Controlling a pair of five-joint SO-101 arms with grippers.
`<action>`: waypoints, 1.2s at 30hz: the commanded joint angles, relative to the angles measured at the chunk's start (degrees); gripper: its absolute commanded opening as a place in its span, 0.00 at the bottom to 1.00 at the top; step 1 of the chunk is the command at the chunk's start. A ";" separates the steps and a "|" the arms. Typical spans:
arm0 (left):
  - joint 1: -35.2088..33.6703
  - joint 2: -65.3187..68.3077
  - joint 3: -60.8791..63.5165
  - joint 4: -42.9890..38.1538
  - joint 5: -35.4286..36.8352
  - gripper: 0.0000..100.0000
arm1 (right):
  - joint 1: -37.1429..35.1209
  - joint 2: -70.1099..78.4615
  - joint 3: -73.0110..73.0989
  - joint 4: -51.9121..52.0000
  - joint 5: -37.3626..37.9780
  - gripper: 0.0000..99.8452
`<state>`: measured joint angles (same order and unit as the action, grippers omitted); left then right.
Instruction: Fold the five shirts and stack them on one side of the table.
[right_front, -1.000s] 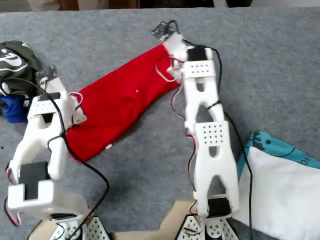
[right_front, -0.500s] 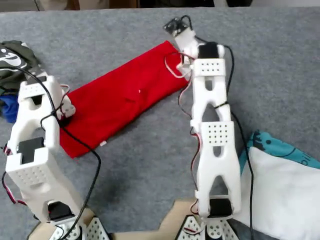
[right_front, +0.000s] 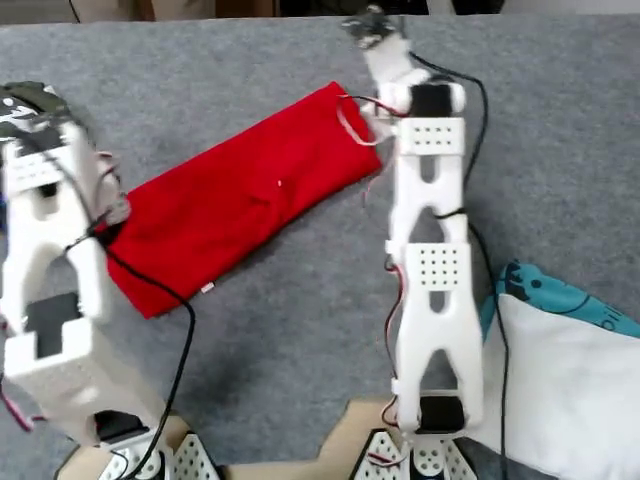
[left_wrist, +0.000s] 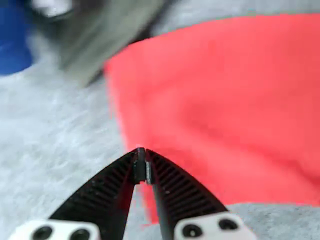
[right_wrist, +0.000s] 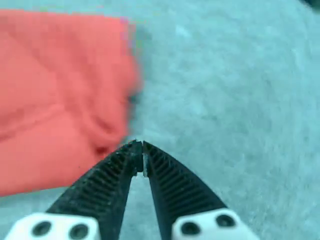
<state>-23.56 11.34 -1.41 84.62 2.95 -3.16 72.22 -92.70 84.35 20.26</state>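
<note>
My left hand was closed on nothing above the left end of the folded red shirt. My right hand, likewise closed and empty, hung by its far right corner. The shirt lay diagonally on the grey worktop.

The left arm rises from its near base at the left, bent at the elbow. The left pincer points down, jaws pressed together, empty. The right arm stretches straight toward the far side, and the right pincer is likewise closed on nothing.
</note>
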 joint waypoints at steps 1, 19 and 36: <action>-6.07 -5.76 2.73 3.34 -0.70 0.03 | 3.91 1.54 -2.33 -3.78 -2.64 0.00; -4.40 5.05 6.24 5.10 17.76 0.28 | 3.56 6.29 -2.77 -6.68 -0.26 0.00; -0.44 12.62 6.24 -7.56 24.35 0.01 | 3.56 6.29 -2.51 -6.68 -0.26 0.00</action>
<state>-24.26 23.47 5.19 79.25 26.59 0.70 78.90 -92.70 78.90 19.47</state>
